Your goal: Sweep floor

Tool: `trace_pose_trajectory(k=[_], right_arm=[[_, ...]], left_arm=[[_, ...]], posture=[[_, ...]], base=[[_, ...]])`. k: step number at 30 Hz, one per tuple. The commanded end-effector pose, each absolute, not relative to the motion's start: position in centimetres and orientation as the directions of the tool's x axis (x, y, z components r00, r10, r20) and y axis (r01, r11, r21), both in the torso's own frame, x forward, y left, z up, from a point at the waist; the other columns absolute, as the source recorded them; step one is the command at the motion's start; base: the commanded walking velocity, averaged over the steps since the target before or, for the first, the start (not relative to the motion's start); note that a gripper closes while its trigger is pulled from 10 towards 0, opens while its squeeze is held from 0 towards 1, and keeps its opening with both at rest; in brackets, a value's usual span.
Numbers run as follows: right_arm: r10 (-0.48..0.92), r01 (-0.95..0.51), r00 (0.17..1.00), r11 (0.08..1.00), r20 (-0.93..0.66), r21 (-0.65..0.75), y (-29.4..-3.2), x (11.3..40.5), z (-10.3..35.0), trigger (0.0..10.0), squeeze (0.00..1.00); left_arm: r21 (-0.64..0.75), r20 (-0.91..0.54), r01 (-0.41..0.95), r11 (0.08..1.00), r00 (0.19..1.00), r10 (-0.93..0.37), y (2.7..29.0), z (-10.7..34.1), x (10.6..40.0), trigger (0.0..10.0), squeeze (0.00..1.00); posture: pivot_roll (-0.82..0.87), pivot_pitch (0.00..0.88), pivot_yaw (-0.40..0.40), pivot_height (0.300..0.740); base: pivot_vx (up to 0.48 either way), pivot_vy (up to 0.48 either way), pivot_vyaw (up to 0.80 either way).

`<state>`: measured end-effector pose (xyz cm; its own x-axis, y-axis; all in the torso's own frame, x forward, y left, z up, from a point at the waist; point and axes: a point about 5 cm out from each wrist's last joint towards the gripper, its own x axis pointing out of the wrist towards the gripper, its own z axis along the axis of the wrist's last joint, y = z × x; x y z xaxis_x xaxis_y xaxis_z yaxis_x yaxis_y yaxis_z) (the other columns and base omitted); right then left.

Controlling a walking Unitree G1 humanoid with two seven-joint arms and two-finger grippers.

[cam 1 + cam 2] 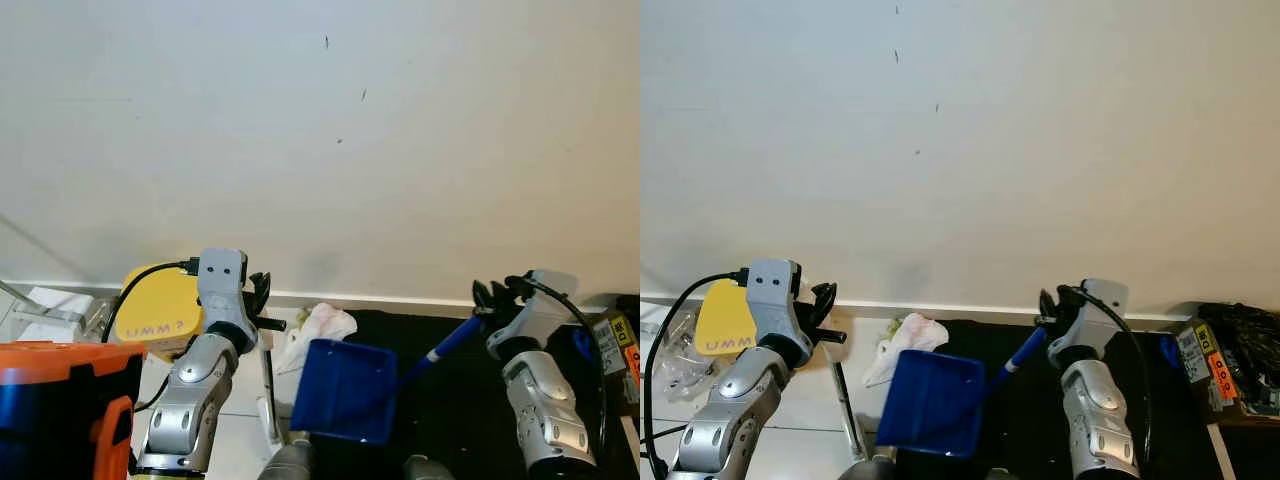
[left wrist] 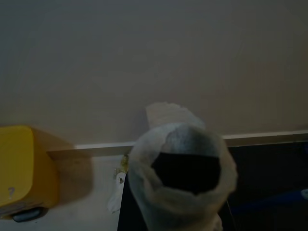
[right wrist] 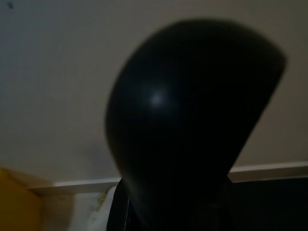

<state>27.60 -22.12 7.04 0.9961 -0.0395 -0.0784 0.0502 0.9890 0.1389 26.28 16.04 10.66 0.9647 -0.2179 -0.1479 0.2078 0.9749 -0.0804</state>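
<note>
While crumpled paper [image 1: 318, 328] lies unswept by the wall, the right gripper [image 1: 492, 296] clasps the dustpan [image 1: 345, 390] handle and the left gripper [image 1: 258, 296] the broom pole [image 1: 268, 385].

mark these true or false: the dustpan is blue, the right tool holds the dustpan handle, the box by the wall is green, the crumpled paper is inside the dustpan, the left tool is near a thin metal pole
1. The dustpan is blue. True.
2. The right tool holds the dustpan's handle. True.
3. The box by the wall is green. False: the box is yellow.
4. The crumpled paper lies inside the dustpan. False: the crumpled paper lies on the floor by the baseboard, beyond the pan.
5. The left tool is at a thin metal pole. True.
</note>
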Motion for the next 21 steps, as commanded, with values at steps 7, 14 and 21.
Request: trace_pose_trajectory(k=[7,14,21], right_arm=[[-0.040,0.044,0.997,0.997,-0.072,0.058,-23.9,27.9,7.5,10.0,0.00],[-0.135,0.137,0.986,0.991,-0.099,0.013,-25.1,27.8,7.0,10.0,0.00],[-0.148,0.149,0.984,0.989,-0.099,0.004,-25.6,27.9,7.0,10.0,0.00]], left_arm=[[-0.076,-0.073,0.242,0.967,0.966,-0.248,15.2,11.9,27.5,10.0,0.00],[-0.072,-0.072,0.245,0.967,0.966,-0.250,15.3,11.8,27.4,10.0,0.00],[-0.069,-0.074,0.244,0.967,0.966,-0.249,15.4,11.6,27.3,10.0,0.00]], posture=[[0.10,0.106,0.020,0.740],[0.11,0.100,0.017,0.740],[0.11,0.100,0.015,0.740]], base=[[0.086,0.000,0.00],[0.426,0.000,0.00],[0.471,0.000,0.00]])
